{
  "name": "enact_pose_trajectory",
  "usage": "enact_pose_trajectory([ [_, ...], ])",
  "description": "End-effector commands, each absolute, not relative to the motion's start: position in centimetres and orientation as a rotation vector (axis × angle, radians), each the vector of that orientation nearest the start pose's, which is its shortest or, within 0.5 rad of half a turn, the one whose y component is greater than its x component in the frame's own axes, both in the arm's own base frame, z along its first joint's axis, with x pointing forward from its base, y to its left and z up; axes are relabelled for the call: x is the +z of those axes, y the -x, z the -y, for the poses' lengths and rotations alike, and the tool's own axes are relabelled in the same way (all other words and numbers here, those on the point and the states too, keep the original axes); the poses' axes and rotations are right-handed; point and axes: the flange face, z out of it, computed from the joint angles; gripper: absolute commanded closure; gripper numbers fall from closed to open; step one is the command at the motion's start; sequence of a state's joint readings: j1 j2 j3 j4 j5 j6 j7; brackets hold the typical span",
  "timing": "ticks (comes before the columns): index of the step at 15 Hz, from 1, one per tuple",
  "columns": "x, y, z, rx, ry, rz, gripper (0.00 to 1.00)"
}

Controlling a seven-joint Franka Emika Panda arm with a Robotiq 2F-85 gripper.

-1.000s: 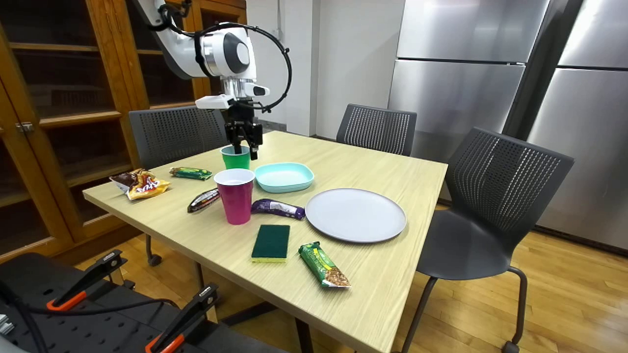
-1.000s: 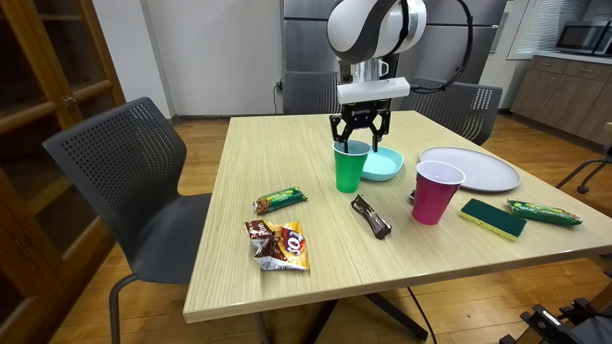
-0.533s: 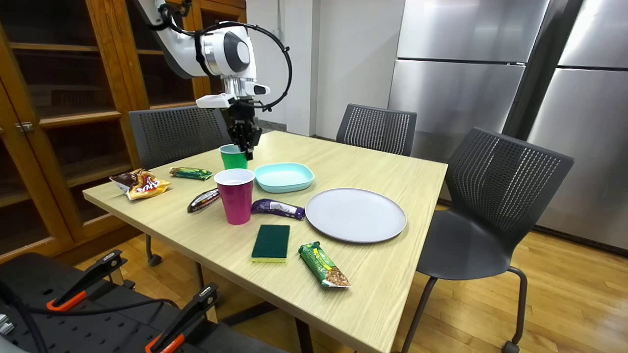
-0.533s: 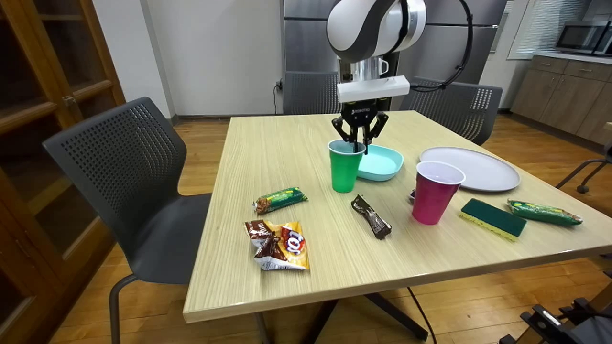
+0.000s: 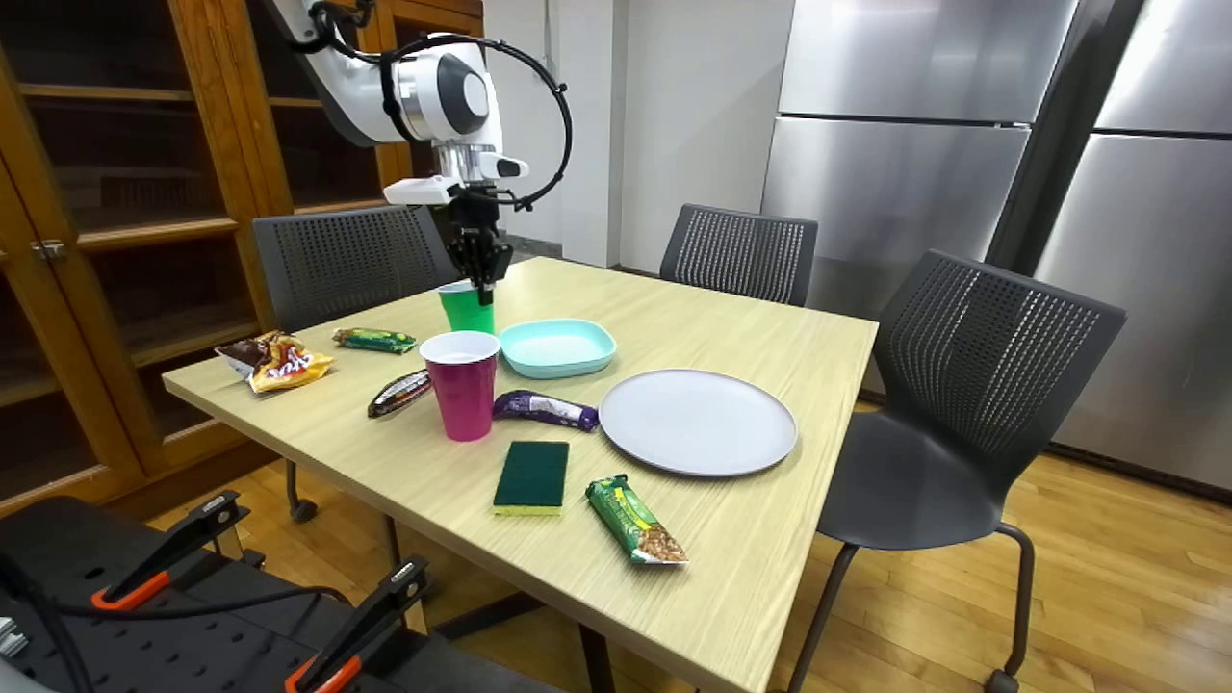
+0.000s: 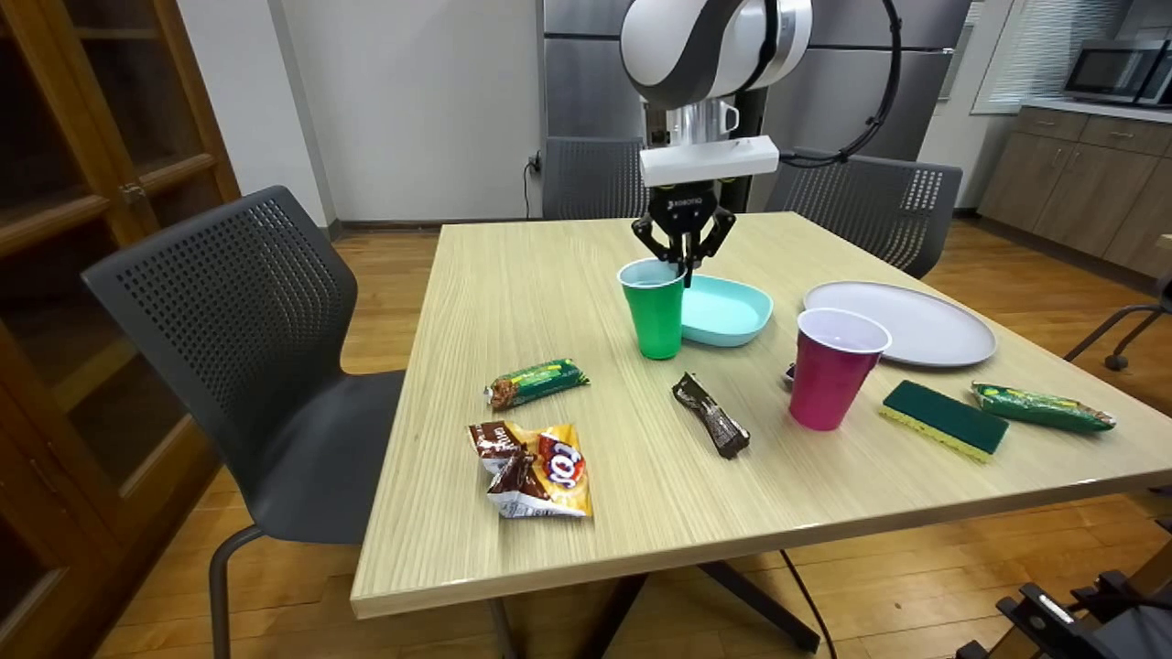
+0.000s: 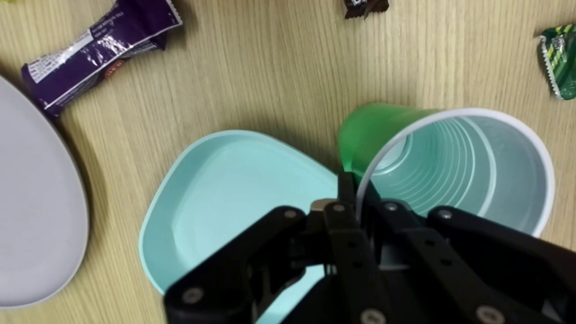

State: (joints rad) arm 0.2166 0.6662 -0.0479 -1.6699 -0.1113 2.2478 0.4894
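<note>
Two fingers (image 7: 347,186) of the gripper (image 7: 358,191) pinched the wall of the green cup (image 7: 450,166) in the wrist view, 1 inside, 1 outside; cup leaned, mouth twd cam. Gripper hid pt. of the turquoise dish (image 7: 243,193) just beside the cup; lavender plate (image 7: 38,202), purple bar (image 7: 101,54) & green bar (image 7: 562,63) ran past the frame edge. In an exterior view, magenta cup (image 5: 462,390) covered the green cup's base; inner finger hard to make out. In an exterior view, arm (image 6: 714,46) was cut off up top, purple bar mostly hid behind magenta cup; couldn't tell if green cup touched table (image 6: 513,302).
</note>
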Motion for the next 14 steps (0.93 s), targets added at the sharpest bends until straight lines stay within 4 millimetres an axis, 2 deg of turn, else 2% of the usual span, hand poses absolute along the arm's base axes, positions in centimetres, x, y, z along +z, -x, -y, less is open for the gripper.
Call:
enact_pose_trajectory([
  [1, 22.3, -66.0, -11.9, 0.104, 3.248, -0.355, 0.99],
  [5, 24.5, -65.6, -12.8, 0.076, 3.212, -0.294, 0.99],
  [10, 29.7, -64.8, -13.9, 0.017, 3.154, -0.192, 0.99],
  [14, 33.7, -63.5, -12.9, 0.003, 3.154, -0.100, 0.99],
])
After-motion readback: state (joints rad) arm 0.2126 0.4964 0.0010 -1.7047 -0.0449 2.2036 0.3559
